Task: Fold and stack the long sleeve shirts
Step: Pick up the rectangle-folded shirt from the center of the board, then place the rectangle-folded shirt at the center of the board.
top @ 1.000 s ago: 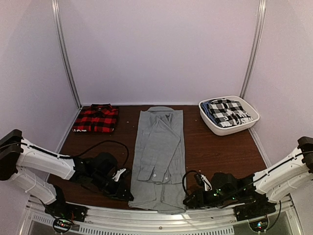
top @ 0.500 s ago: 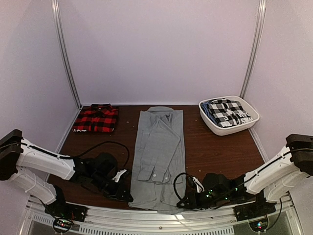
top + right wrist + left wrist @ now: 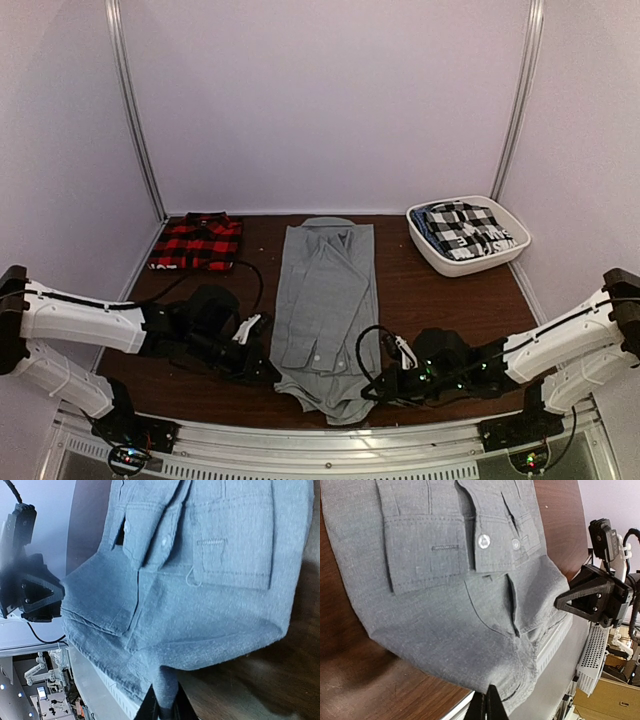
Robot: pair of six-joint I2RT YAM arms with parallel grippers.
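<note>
The light grey long sleeve shirt [image 3: 326, 290] lies lengthwise down the middle of the table, collar at the far end, sleeves folded over its front. My left gripper [image 3: 270, 371] is shut on the hem's left corner, and the left wrist view shows its jaws [image 3: 487, 703] pinched tight on the cloth edge [image 3: 470, 645]. On the hem's right corner my right gripper [image 3: 375, 389] is shut, with a fold of grey cloth [image 3: 172, 687] squeezed between its fingers [image 3: 164, 708]. The red-and-black plaid shirt [image 3: 197, 242] sits folded at the far left.
A white basket [image 3: 437, 260] at the far right holds folded black-and-white checked cloth [image 3: 466, 229]. The metal rail [image 3: 330, 440] runs along the table's near edge, just below the lifted hem. Black cables loop beside both wrists.
Both grippers have closed on the grey shirt's hem corners. The hem has bunched and drawn back from the near edge, and both arms have shifted slightly away from that edge.
</note>
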